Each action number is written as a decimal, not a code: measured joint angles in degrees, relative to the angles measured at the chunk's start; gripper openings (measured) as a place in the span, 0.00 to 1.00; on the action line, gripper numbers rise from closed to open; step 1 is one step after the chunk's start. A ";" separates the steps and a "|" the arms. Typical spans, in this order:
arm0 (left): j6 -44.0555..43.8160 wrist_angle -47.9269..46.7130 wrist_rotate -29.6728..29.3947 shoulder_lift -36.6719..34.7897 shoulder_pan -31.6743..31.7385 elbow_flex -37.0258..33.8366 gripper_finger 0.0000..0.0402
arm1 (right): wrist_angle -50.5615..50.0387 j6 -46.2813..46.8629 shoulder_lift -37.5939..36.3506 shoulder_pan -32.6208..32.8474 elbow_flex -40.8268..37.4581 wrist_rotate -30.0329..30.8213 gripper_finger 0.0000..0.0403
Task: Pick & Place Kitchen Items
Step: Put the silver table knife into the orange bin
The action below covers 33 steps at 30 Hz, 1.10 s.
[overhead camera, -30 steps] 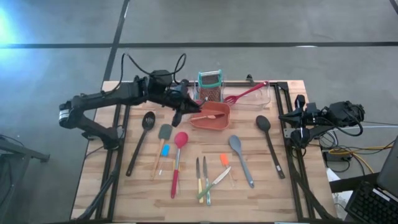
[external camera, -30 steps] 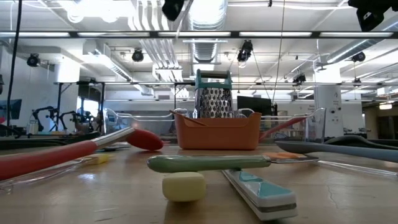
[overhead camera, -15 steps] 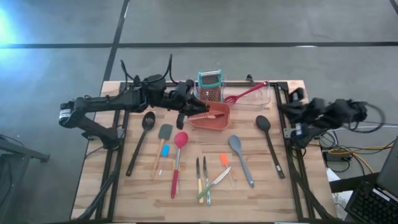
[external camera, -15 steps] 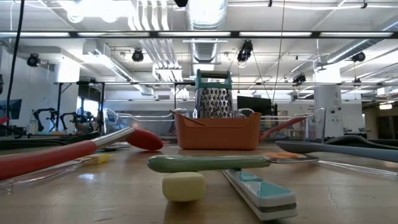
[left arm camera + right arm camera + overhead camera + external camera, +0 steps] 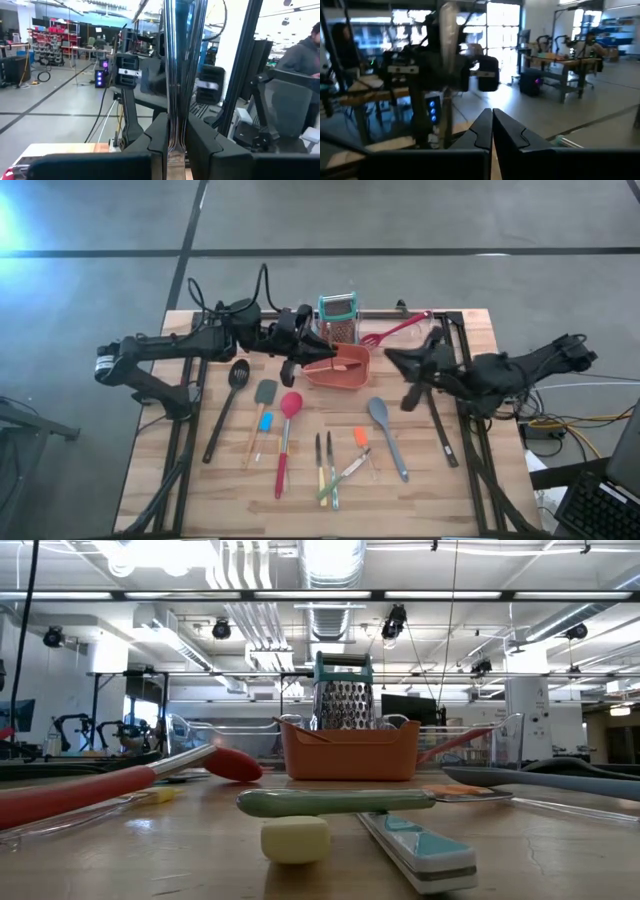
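Kitchen items lie on the wooden table: a black slotted spoon, a grey spatula, a red spoon, a blue scraper, knives, an orange scraper, a grey spoon and a black spoon. My left gripper is at the left end of the red-orange bin, shut on a slim shiny utensil. My right gripper is raised right of the bin, shut and empty. My left gripper pinches the slim shiny utensil between its two fingers, on its narrow edges. The utensil is lifted clear and runs past the fingers out of the wrist picture. Which end the fingers have does not show.
A teal-framed grater stands behind the bin, which holds a pale utensil. A clear tray at the far right holds a red slotted spatula. In the low view a green handle and a yellow end lie nearest.
My right gripper has swung from the table's right edge toward the middle and risen, tipping up to level, still shut. My left gripper has turned a little and is about level beside the bin, still shut on the utensil.
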 joint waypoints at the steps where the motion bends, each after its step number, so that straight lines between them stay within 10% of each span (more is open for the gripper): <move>1: 0.02 0.00 0.12 0.00 0.00 0.00 0.11 | -1.48 0.70 1.61 -0.42 1.38 -0.91 0.02; 19: 1.47 -0.28 0.46 0.00 -0.02 -0.80 0.11 | -15.44 3.20 19.67 -6.60 27.52 -8.63 0.39; 33: 2.64 -0.46 0.50 0.00 -0.04 -1.01 0.11 | -19.31 6.00 24.18 -10.27 33.00 -16.32 0.37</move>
